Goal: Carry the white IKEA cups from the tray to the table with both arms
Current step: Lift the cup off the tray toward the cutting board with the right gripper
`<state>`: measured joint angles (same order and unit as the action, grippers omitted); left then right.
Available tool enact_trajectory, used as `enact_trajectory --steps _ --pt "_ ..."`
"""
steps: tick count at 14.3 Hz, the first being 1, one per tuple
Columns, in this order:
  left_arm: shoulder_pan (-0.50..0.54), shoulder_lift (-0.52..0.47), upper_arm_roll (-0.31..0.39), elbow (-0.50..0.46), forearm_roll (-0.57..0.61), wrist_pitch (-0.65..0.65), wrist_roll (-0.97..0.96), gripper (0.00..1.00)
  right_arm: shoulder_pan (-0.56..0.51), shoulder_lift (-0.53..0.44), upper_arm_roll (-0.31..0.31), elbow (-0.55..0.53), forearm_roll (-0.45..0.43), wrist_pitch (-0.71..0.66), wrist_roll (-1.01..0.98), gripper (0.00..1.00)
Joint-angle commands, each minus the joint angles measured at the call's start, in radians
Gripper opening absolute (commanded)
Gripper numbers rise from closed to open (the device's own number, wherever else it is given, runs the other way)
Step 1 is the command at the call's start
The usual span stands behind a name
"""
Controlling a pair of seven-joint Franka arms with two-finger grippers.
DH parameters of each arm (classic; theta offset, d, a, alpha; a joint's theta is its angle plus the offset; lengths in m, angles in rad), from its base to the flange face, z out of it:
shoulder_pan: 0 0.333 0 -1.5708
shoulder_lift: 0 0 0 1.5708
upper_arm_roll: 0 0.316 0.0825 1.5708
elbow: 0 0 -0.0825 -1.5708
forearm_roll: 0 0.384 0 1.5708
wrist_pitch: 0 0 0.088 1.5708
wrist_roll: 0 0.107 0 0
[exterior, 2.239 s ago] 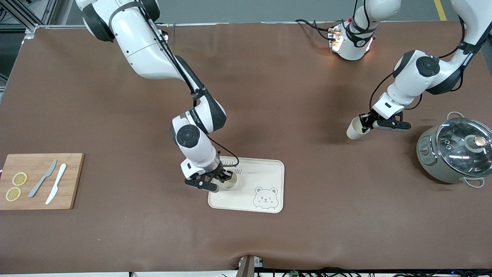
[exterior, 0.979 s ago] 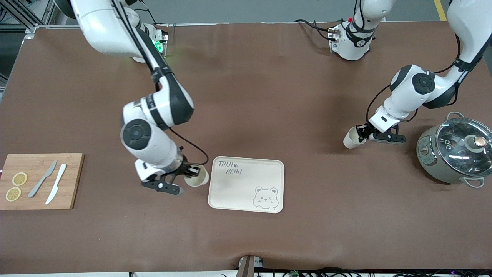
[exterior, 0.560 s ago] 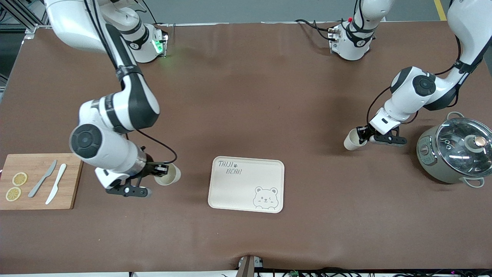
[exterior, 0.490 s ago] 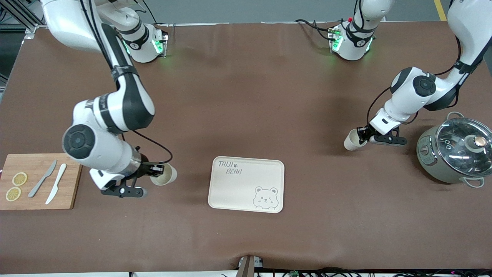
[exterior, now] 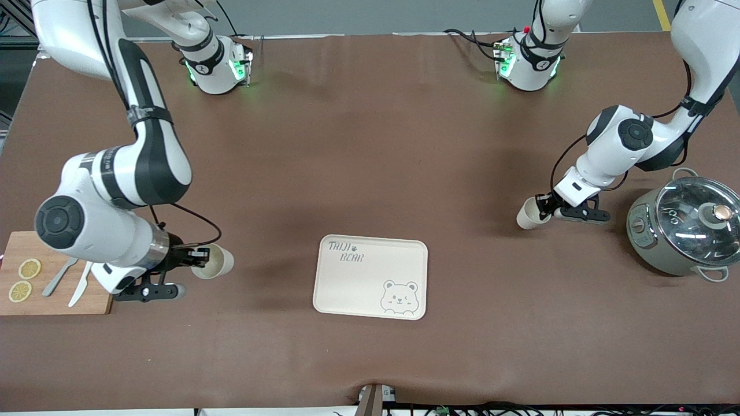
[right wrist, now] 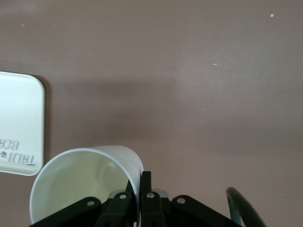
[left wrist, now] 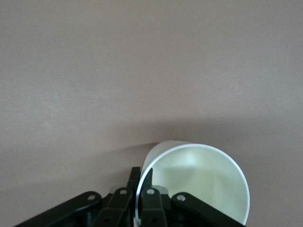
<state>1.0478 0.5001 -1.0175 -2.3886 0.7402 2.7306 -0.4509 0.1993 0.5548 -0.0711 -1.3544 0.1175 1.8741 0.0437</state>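
My right gripper [exterior: 202, 258] is shut on the rim of one white IKEA cup [exterior: 214, 261]. It holds the cup tilted above the table, between the cutting board and the bear tray. In the right wrist view the fingers [right wrist: 146, 185] pinch the wall of this cup [right wrist: 80, 182], one inside and one outside. My left gripper [exterior: 543, 208] is shut on the rim of the other white cup [exterior: 528, 215], tilted low over the table beside the pot. The left wrist view shows its fingers [left wrist: 134, 182] pinching that cup's wall [left wrist: 199, 187].
The cream bear tray [exterior: 370, 277] lies in the middle near the front camera, with nothing on it; its corner shows in the right wrist view [right wrist: 19, 118]. A wooden cutting board [exterior: 40, 306] with knives and lemon slices is at the right arm's end. A lidded pot [exterior: 685, 231] is at the left arm's end.
My right gripper has lifted its cup off the bear tray and carried it toward the cutting board. My left gripper has hardly moved with its cup, sinking slightly.
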Motion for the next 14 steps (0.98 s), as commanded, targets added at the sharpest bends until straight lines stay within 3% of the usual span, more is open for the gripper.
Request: enact_trajectory --steps 1,8,9,10,11,12,14 --pt "-0.009 0.026 0.028 0.028 0.065 0.006 -0.002 0.00 -0.050 -0.038 0.016 -0.048 -0.001 0.005 -0.086 0.00" --pt "-0.008 0.054 0.042 0.042 0.096 0.006 -0.012 0.00 -0.127 -0.070 0.016 -0.230 -0.029 0.210 -0.316 0.00" --pt "-0.008 0.054 0.042 0.042 0.096 0.006 -0.014 0.04 -0.136 -0.076 0.016 -0.271 -0.029 0.262 -0.343 0.00" --pt "-0.008 0.054 0.042 0.043 0.096 0.006 -0.015 0.25 -0.142 -0.084 0.016 -0.317 -0.029 0.316 -0.366 0.00" --pt "-0.008 0.054 0.042 0.048 0.096 0.006 -0.009 0.83 -0.158 -0.085 0.016 -0.353 -0.029 0.367 -0.387 0.00" --pt "-0.020 0.048 0.042 0.061 0.096 -0.002 -0.015 1.00 -0.167 -0.085 0.017 -0.377 -0.027 0.400 -0.407 0.00" --pt "-0.057 0.041 0.039 0.101 0.094 -0.115 -0.041 1.00 -0.185 -0.081 0.017 -0.390 -0.027 0.428 -0.435 0.00"
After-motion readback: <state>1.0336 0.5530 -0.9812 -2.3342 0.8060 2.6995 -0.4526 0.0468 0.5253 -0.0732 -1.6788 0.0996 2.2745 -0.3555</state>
